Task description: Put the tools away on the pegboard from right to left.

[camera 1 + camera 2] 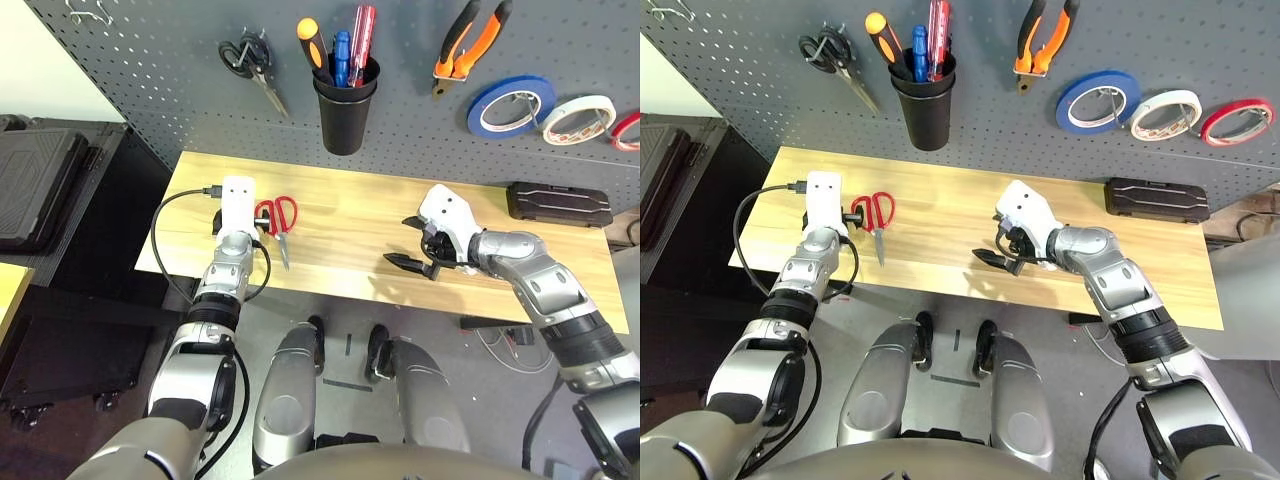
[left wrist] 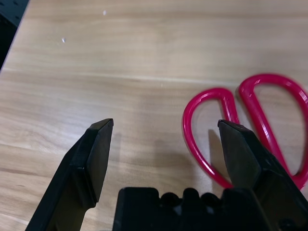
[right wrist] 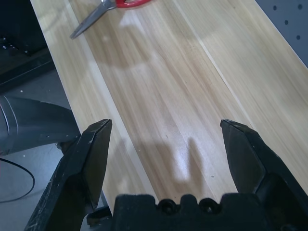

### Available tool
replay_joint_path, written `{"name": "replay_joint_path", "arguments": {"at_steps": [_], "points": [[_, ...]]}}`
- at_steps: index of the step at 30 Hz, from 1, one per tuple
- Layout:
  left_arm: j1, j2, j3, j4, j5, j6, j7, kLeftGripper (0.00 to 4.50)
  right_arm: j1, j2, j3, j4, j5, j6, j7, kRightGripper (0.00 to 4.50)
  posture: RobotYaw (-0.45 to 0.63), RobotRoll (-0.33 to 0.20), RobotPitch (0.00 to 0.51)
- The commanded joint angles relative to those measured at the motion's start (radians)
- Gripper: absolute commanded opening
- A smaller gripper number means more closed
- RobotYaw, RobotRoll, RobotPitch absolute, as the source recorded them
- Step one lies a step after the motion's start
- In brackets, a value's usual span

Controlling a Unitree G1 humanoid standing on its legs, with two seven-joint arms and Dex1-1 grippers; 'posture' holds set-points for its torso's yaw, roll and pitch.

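Red-handled scissors (image 1: 277,222) | on tabletop (image 1: 350,215) | no readable writing

Red-handled scissors (image 1: 277,222) lie on the pale, grain-striped wooden tabletop (image 1: 350,215). The dark grey pegboard (image 1: 150,60) is dotted with small holes and carries orange-and-black pliers (image 1: 468,45), black-handled scissors (image 1: 250,62), and blue (image 1: 510,106) and whitish (image 1: 578,119) tape rolls.

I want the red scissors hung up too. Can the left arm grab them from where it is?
Probably yes. The left pincer is open just above the table, right beside the red scissors, one finger already over a handle loop, nothing between.
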Motion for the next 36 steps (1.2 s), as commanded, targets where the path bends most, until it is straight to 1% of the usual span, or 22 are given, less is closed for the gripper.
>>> {"name": "replay_joint_path", "arguments": {"at_steps": [1,7,9,11,12,13,16,17,20,23,26,29,30,33,36], "points": [[-0.008,-0.006,-0.001,0.088,0.022,-0.037,0.013,4.44,0.013,-0.001,0.008,0.006,-0.011,-0.003,0.0,4.5,0.1,0.0,0.327],[-0.044,-0.01,-0.005,0.203,0.029,-0.059,0.01,4.44,0.002,-0.01,0.002,0.01,-0.017,-0.007,0.002,4.5,0.1,0.0,0.323],[-0.052,-0.011,-0.006,0.235,0.031,-0.06,0.005,4.09,0.002,-0.014,0.0,0.007,-0.017,-0.007,0.003,4.5,0.09,0.0,0.322],[-0.058,-0.015,-0.003,0.257,0.027,-0.059,-0.001,3.54,0.004,-0.018,-0.001,0.002,-0.017,-0.006,0.004,4.5,0.09,0.0,0.321],[-0.06,-0.018,0.0,0.264,0.021,-0.06,-0.006,3.18,0.004,-0.02,-0.001,0.0,-0.017,-0.006,0.005,4.5,0.09,0.0,0.321],[-0.062,-0.022,0.007,0.271,0.013,-0.057,-0.009,2.72,0.003,-0.021,-0.001,-0.001,-0.017,-0.007,0.005,4.5,0.09,0.0,0.321],[-0.066,-0.03,0.02,0.281,0.001,-0.059,-0.013,1.54,0.0,-0.026,0.002,-0.004,-0.016,-0.007,0.01,4.5,0.09,0.0,0.321],[-0.066,-0.033,0.025,0.282,-0.004,-0.059,-0.014,1.22,-0.001,-0.028,0.003,-0.005,-0.016,-0.008,0.013,4.5,0.09,0.0,0.321],[-0.06,-0.039,0.033,0.269,-0.008,-0.072,-0.016,0.06,-0.002,-0.034,0.005,-0.003,-0.017,-0.02,0.023,4.5,0.1,0.0,0.316],[-0.049,-0.049,0.059,0.24,-0.028,-0.11,-0.007,0.02,-0.008,-0.032,0.003,0.01,-0.016,-0.03,0.023,4.5,0.12,0.0,0.311],[-0.022,-0.066,0.092,0.163,-0.055,-0.138,0.013,0.02,-0.02,-0.021,0.0,0.028,-0.014,-0.043,0.021,4.5,0.14,0.0,0.298],[0.027,-0.084,0.108,0.037,-0.068,-0.175,0.022,0.02,-0.032,-0.012,0.002,0.055,-0.017,-0.072,0.023,4.5,0.15,0.0,0.287],[0.04,-0.088,0.113,0.005,-0.071,-0.187,0.024,0.02,-0.038,-0.007,0.004,0.069,-0.02,-0.086,0.024,4.5,0.17,0.0,0.275],[0.144,-0.137,0.145,-0.262,-0.125,-0.219,0.023,0.02,-0.062,0.002,0.004,0.117,-0.029,-0.143,0.032,4.5,0.2,0.0,0.261],[0.232,-0.175,0.166,-0.495,-0.167,-0.186,0.028,0.02,-0.079,0.01,0.0,0.157,-0.029,-0.181,0.038,4.5,0.23,0.0,0.248]]}}
